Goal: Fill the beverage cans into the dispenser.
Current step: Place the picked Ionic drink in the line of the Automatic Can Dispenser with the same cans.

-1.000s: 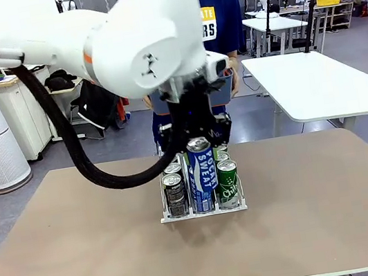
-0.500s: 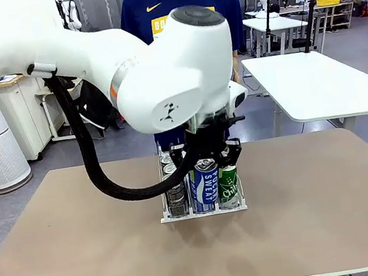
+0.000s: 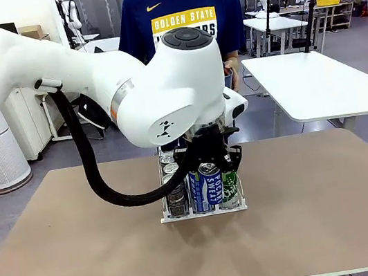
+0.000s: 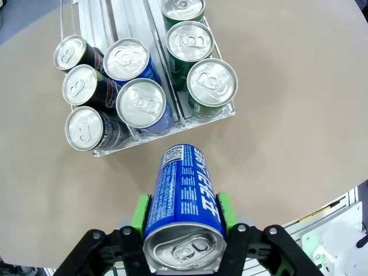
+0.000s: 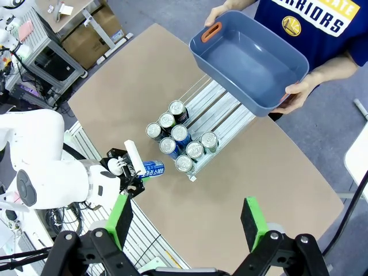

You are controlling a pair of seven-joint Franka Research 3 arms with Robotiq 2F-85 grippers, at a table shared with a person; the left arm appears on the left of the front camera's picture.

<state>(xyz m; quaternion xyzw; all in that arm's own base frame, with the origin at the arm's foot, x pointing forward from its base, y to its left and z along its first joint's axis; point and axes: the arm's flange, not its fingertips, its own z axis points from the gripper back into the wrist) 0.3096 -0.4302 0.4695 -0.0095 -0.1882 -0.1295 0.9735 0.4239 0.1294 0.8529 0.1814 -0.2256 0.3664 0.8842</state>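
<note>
Left gripper (image 4: pixel 183 227) clamped on a blue can (image 4: pixel 184 201), green pads (image 4: pixel 140 214) pressed on both sides of it, silver top toward the wrist camera, can body pointing away from the wrist. In the right wrist view the same gripper (image 5: pixel 135 171) holds the can (image 5: pixel 153 168) lying sideways, over the table (image 5: pixel 144 92), just beside the dispenser.

Just beyond the held can's far end: the dispenser (image 4: pixel 167 135), front lip nearest the left gripper. Three lanes loaded. Lane on the left side of the left wrist view: three black cans (image 4: pixel 86 127) in a row. Middle lane: two blue cans (image 4: pixel 141 103). Right-hand lane: three green cans (image 4: pixel 211 82), the farthest one cut off by the frame edge. Cans upright, tops showing, touching their neighbours in each lane.

Front view: left arm wrist sits low over the dispenser (image 3: pixel 202 210), gripper (image 3: pixel 211 168) partly hidden by the wrist, blue can (image 3: pixel 205 183) in front of it among the rack's cans.

Right gripper (image 5: pixel 187 221) spread wide, nothing between its green pads (image 5: pixel 252 223), high above the table looking down.

Far side, past the dispenser (image 5: pixel 215 123): a person's hands (image 5: pixel 299 92) hold a dark blue tub (image 5: pixel 250 60) with an orange handle, tilted, above the table's far edge.
</note>
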